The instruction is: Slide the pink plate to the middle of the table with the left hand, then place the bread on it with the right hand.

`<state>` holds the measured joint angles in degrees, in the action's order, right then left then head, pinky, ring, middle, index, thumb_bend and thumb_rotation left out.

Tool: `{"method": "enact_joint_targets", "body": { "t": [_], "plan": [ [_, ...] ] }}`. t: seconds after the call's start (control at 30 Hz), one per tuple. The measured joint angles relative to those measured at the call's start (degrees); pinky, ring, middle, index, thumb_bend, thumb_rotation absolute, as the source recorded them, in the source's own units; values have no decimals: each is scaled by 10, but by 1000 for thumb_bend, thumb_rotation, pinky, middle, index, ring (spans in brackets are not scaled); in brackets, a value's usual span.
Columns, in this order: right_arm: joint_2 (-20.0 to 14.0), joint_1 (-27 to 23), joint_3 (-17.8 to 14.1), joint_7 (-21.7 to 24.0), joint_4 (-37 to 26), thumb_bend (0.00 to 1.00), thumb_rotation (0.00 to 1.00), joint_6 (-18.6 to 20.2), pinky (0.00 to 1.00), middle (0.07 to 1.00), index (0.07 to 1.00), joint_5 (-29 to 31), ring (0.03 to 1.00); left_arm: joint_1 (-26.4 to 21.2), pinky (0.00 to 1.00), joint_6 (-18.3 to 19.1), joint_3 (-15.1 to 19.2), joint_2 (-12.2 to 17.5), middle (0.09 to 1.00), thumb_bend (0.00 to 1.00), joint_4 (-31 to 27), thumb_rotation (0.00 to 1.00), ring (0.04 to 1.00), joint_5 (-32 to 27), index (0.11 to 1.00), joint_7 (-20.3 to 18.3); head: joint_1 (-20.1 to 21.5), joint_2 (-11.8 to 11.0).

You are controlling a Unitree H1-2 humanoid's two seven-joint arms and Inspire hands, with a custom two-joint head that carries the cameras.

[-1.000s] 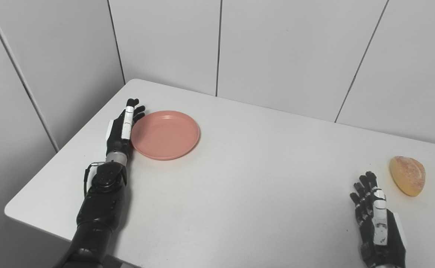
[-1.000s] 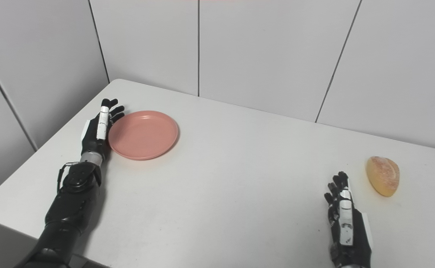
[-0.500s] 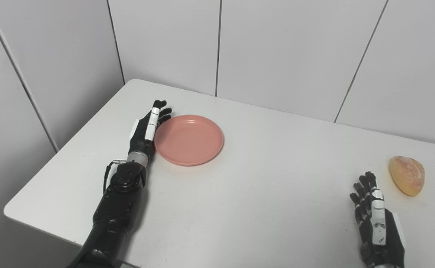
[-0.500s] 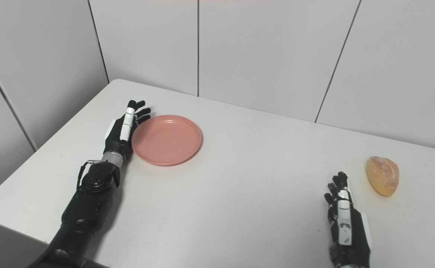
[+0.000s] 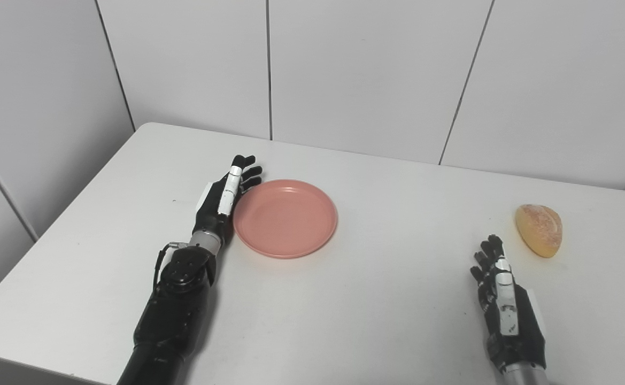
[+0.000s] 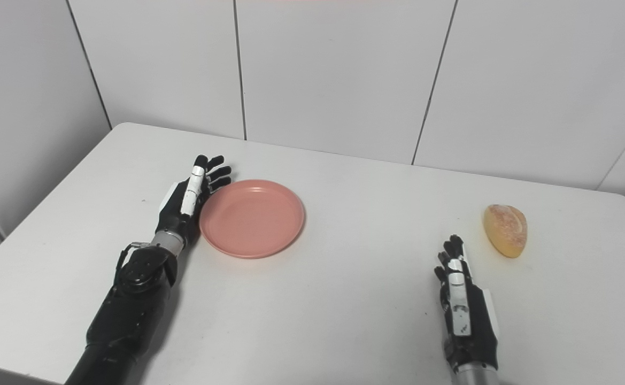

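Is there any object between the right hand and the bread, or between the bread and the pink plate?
Nothing visible. Only bare table lies between the right hand and the bread, and between the bread and the pink plate.

Bare table [image 5: 408, 278] (no obstacles) between plate [image 5: 285, 218] and bread [image 5: 539, 230] — open passage.

My hands [image 5: 225, 199] are black with white strips; the plate [image 5: 285, 218] is plain pink, the bread [image 5: 539, 230] golden-brown, the table [image 5: 376, 299] white.
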<state>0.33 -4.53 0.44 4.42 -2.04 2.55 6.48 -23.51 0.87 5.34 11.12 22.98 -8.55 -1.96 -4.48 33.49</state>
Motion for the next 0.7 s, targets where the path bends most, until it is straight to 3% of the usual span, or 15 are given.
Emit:
{"method": "enact_joint_targets", "body": {
  "t": [0.33, 0.7],
  "plan": [
    [12, -10, 10, -9, -2, 715, 990, 12, 1000, 1000, 1000, -13, 1000, 6, 877, 24, -9, -22, 879, 799, -25, 1000, 885, -8, 885, -19, 44, 29],
    [20, -16, 16, -18, -2, 728, 977, 17, 1000, 1000, 1000, -21, 1000, 15, 870, 24, -25, -37, 863, 817, -38, 1000, 874, 7, 873, -25, 114, 37]
  ]
}}
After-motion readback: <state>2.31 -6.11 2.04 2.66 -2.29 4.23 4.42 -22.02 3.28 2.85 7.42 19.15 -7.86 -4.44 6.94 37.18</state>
